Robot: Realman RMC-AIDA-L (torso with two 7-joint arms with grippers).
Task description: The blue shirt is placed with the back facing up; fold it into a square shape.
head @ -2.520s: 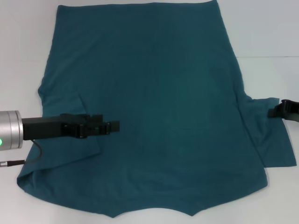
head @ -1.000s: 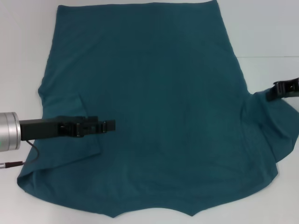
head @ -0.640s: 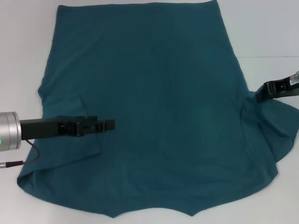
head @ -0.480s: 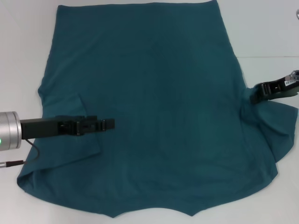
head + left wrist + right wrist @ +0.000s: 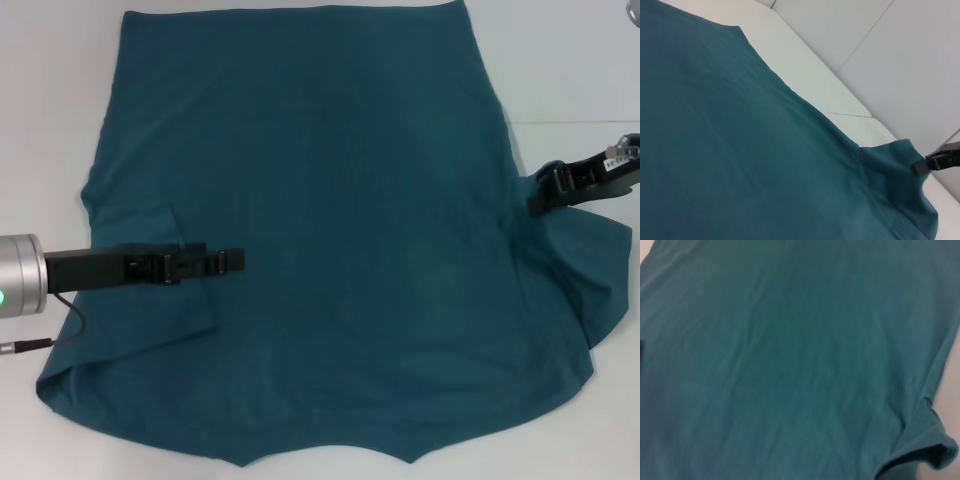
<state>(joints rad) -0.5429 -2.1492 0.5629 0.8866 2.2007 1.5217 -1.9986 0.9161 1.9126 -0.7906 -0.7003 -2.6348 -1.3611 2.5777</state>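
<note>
— Where do we stand?

— The blue shirt lies back-up, filling the frame. Our right gripper, clenched on the right sleeve, has carried it inward from the right edge, so the sleeve fold is under way.

— And the left?

— The left gripper hovers at lower left over the folded-in left sleeve; it is open.

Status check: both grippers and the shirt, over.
Right gripper shut on the right sleeve, lifting it inward. Left gripper over the folded left sleeve. Blue shirt back up, body unfolded. Nothing in the way.
</note>
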